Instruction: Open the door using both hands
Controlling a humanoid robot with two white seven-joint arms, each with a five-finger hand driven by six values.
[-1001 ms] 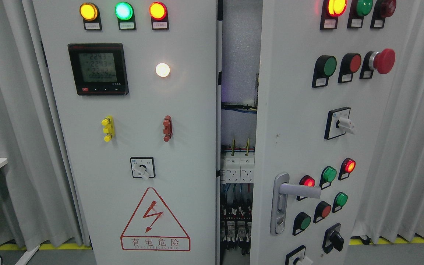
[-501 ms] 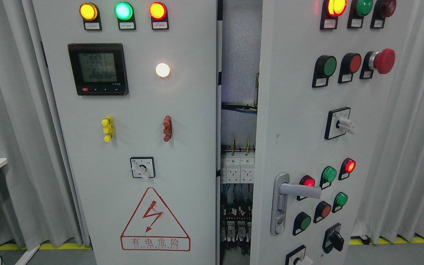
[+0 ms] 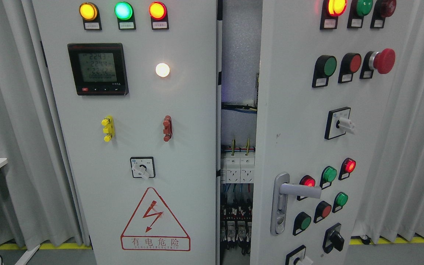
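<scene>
Between the left door [image 3: 131,132] and the right door [image 3: 307,140], a narrow gap shows breakers [image 3: 237,221], partly hidden. Neither robot hand is visible, so their fingers cannot be judged. At the bottom edge, the right door's lowest switch [image 3: 297,257] is cut off.

Right door [image 3: 293,121] of grey electrical cabinet: ajar, swung toward the camera, gap at its left edge showing breakers and wiring inside. Silver lever handle [image 3: 296,190] low on its left side, horizontal. Panel carries lamps, pushbuttons, red mushroom button, rotary switches.
</scene>
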